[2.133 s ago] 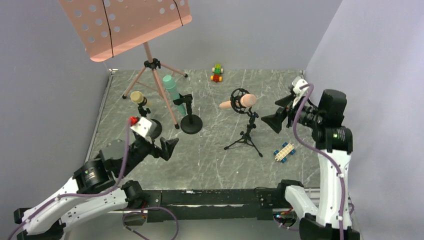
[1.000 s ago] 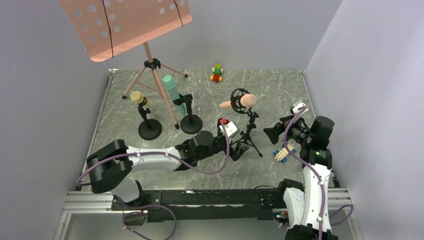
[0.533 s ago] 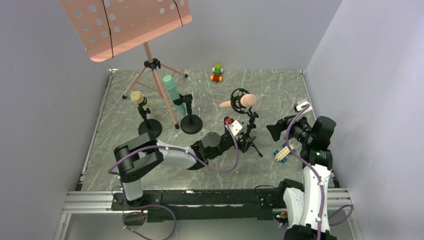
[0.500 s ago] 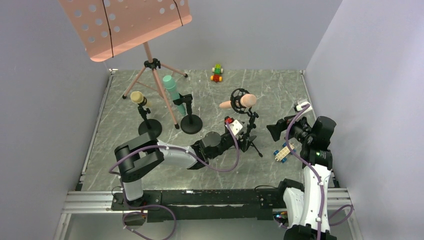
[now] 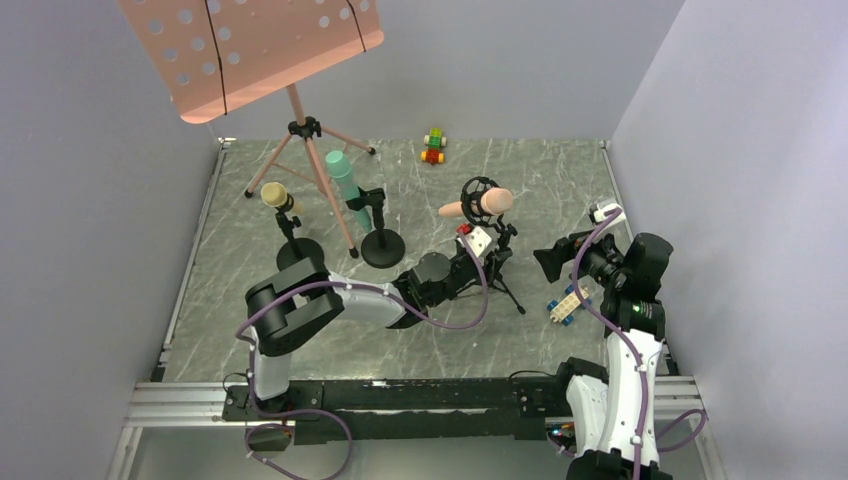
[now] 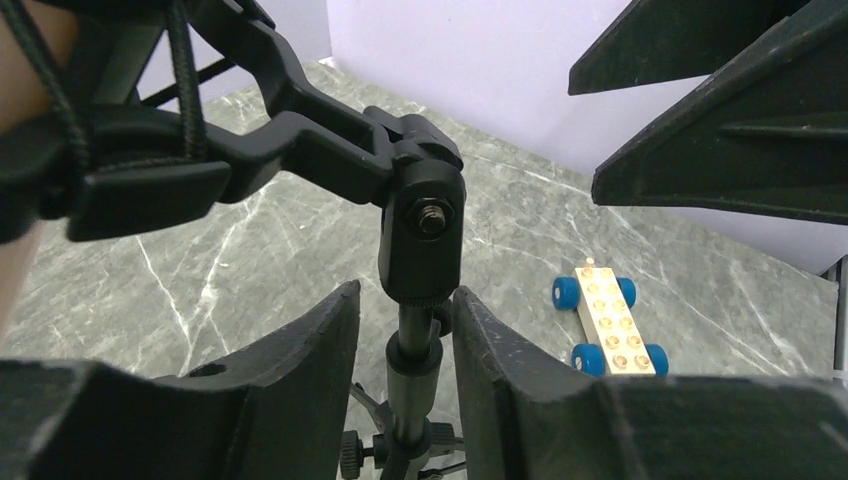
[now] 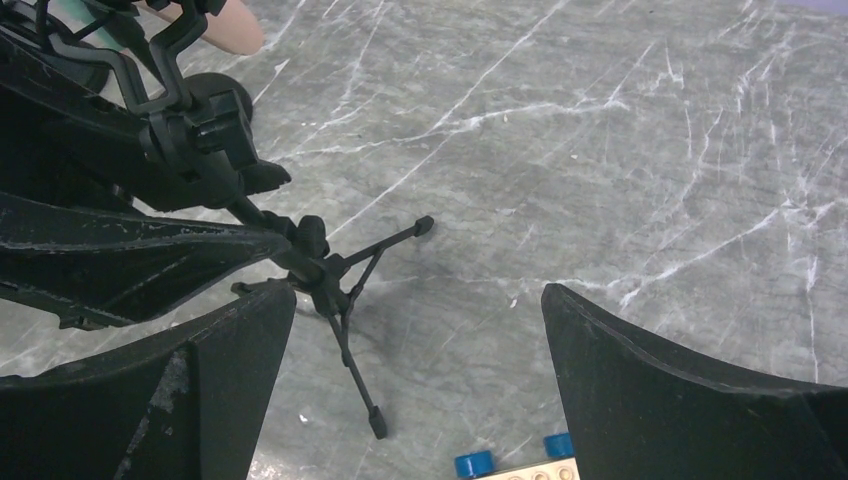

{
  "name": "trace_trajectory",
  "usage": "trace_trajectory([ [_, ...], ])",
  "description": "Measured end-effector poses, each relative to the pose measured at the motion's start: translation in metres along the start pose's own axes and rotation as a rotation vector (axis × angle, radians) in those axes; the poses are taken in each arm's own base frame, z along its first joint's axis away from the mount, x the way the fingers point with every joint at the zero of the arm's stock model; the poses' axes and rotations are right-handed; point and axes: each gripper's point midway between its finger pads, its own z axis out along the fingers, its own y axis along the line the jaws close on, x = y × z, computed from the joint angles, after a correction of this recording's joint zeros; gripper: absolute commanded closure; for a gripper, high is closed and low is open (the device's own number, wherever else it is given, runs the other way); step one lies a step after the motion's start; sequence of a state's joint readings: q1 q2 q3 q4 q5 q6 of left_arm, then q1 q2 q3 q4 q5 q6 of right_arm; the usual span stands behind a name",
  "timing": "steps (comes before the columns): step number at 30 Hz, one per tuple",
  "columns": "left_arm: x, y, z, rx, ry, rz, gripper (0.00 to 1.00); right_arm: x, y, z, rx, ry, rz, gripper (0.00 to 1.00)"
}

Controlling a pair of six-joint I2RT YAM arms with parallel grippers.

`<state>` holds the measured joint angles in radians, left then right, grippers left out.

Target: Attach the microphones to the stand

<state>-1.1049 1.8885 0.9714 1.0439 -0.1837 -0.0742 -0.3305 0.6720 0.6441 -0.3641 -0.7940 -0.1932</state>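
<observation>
At the far left of the tabletop a salmon music stand rises on three legs, its perforated desk tilted over the back corner. Just in front of it the pale yellow microphone sits head-up on a short stand with a round black base. Beside that, the teal microphone leans in the clip of a second round-base stand.

Near the back edge rests a green, yellow and red brick car. Right of centre, the pink microphone lies about level in a black shock mount on a tripod stand.

The left arm stretches low across the tabletop to this stand. The left claw has one finger on either side of the upright post, just under the swivel knuckle. Its jaws are drawn in close, but I cannot tell whether they press the post.

Further right a cream brick car with blue wheels lies flat. Just above it the right claw hangs over the tabletop, spread wide with nothing in it, facing the tripod's legs.
</observation>
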Motion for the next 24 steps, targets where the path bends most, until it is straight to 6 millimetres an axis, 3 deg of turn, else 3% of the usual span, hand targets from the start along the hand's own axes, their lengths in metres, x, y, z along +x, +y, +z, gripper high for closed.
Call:
trace_trajectory([
  [4, 0.004, 0.001, 0.003, -0.006, 0.005, 0.001, 0.58, 0.0, 0.0, 0.0, 0.002, 0.0, 0.004, 0.0],
  [10, 0.004, 0.003, 0.008, -0.023, 0.0, 0.0, 0.7, 0.0, -0.001, 0.0, 0.005, 0.0, 0.006, 0.0],
  [17, 0.0, 0.002, 0.012, -0.023, -0.01, 0.009, 0.99, 0.001, -0.002, 0.0, 0.008, 0.001, 0.008, 0.0],
  [24, 0.0, 0.001, 0.009, 0.001, -0.005, 0.06, 1.0, 0.002, -0.003, 0.0, 0.009, 0.005, 0.014, 0.0],
])
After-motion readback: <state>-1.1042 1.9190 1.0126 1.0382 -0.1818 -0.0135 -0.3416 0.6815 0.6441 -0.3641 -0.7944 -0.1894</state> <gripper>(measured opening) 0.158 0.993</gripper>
